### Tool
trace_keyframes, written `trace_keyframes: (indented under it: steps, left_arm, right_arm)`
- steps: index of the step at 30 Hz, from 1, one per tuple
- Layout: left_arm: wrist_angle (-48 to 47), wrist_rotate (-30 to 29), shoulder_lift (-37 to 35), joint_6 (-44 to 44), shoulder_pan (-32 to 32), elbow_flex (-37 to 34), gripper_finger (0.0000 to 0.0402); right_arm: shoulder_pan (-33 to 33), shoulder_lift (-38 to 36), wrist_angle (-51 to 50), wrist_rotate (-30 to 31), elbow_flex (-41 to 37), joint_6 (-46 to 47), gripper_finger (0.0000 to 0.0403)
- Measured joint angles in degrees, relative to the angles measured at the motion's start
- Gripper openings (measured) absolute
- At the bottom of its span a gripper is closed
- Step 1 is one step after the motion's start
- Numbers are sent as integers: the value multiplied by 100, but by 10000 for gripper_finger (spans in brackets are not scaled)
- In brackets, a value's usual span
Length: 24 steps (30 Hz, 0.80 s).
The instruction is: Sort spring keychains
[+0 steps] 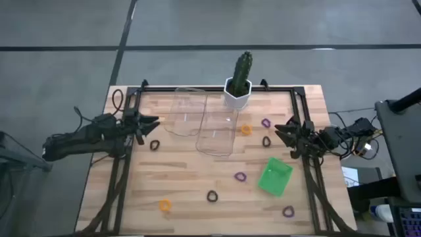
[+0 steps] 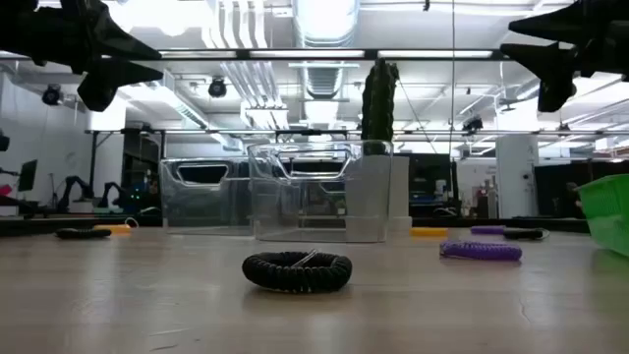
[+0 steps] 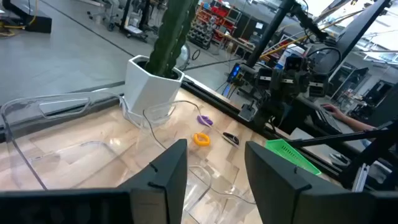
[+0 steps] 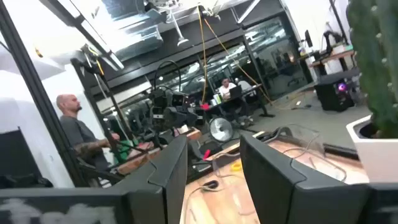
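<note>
Several spring keychains lie flat on the wooden table point(image 1: 197, 168): orange point(image 1: 246, 130), purple point(image 1: 266, 122) and black point(image 1: 266, 141) ones near the right arm, a black one point(image 1: 154, 145) near the left arm. Purple point(image 1: 240, 176), black point(image 1: 212, 195), orange point(image 1: 165, 205) and purple point(image 1: 288, 211) ones lie toward the near edge. My left gripper point(image 1: 152, 124) hovers open at the table's left edge, above the table. My right gripper point(image 1: 279, 131) hovers open at the right edge. In both wrist views nothing is between the fingers point(image 3: 214, 171) point(image 4: 212, 165).
Two clear plastic trays point(image 1: 184, 112) point(image 1: 218, 131) stand at the far middle. Behind them is a cactus in a white pot point(image 1: 238, 85). A green square tray point(image 1: 275, 176) sits tilted at the near right. People show in the room beyond the table point(image 4: 71, 134).
</note>
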Motion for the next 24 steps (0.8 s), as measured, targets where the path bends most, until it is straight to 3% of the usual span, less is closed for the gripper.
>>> trace_keyframes:
  steps: [24]
  left_arm:
    - [0, -6, 0, 11, 0, 0, 153]
  right_arm:
    - [0, 0, 343, -114, 0, 41, 144]
